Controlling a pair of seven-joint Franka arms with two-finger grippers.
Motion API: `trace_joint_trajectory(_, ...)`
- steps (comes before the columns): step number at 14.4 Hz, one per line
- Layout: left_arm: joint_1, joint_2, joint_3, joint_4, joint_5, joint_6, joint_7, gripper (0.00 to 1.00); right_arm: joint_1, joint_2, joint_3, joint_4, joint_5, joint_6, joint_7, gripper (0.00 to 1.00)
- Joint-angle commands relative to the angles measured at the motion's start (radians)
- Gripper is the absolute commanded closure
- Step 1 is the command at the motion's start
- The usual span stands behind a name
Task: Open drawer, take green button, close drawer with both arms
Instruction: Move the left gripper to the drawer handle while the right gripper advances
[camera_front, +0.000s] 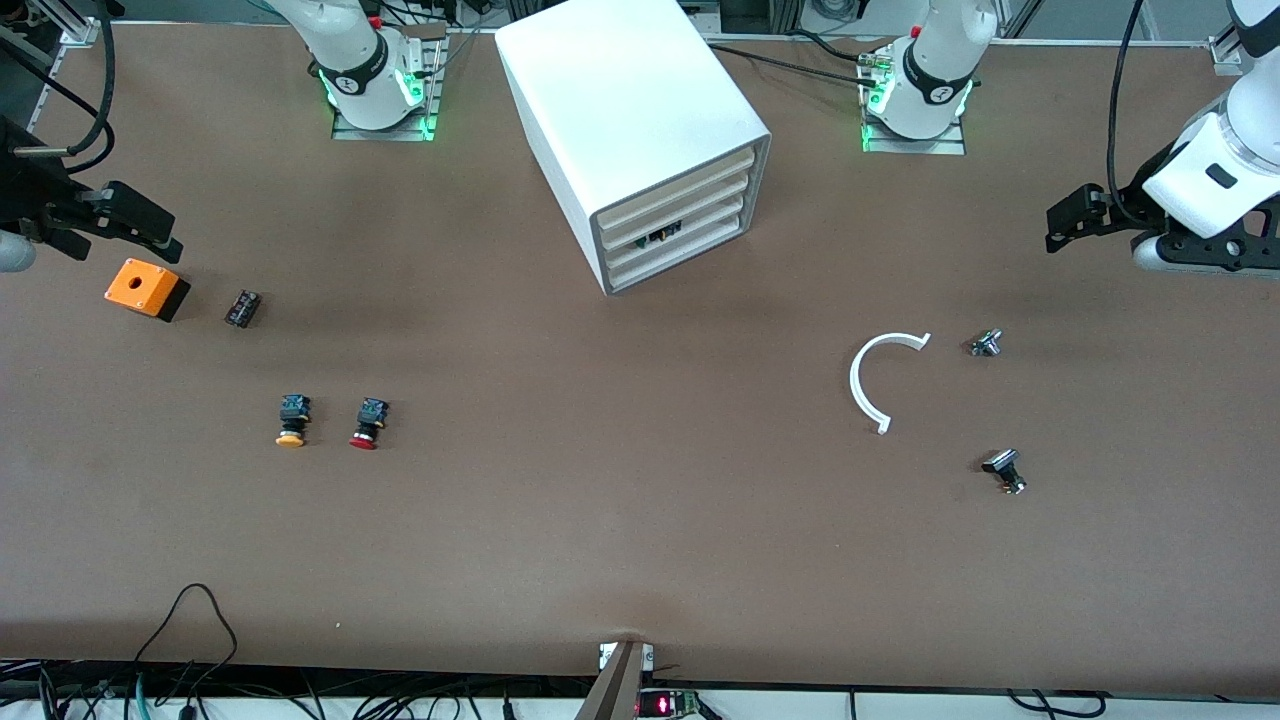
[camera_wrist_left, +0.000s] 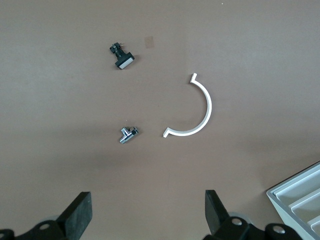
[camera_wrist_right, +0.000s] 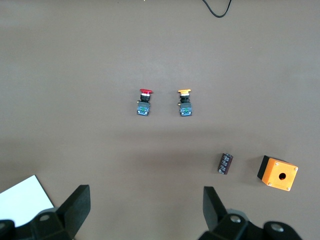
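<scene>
drawer (camera_front: 677, 228) shut, front view only | both jaws released, wrist views

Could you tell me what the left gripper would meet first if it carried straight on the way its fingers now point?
Probably bare table. The left gripper, open, faces down at it; the small metal fitting and the white curved piece lie farther ahead, seemingly outside its line, though depth is unclear.
</scene>
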Motion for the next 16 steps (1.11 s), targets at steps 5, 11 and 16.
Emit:
trace_joint_trajectory(5,0.003,0.004,0.0,0.019,-0.001,-0.033,0.005,0.01,-0.008,-0.008,0.004,0.033,0.043,-0.036,0.009,0.0)
trace_joint_trajectory(11,0.003,0.003,-0.005,0.026,-0.004,-0.079,0.005,0.01,-0.005,0.024,0.004,-0.018,0.039,-0.075,0.003,0.0)
trace_joint_trajectory(16,-0.01,0.029,-0.005,0.023,-0.115,-0.194,0.057,0.01,0.013,0.086,0.013,-0.085,0.052,-0.021,0.027,0.0)
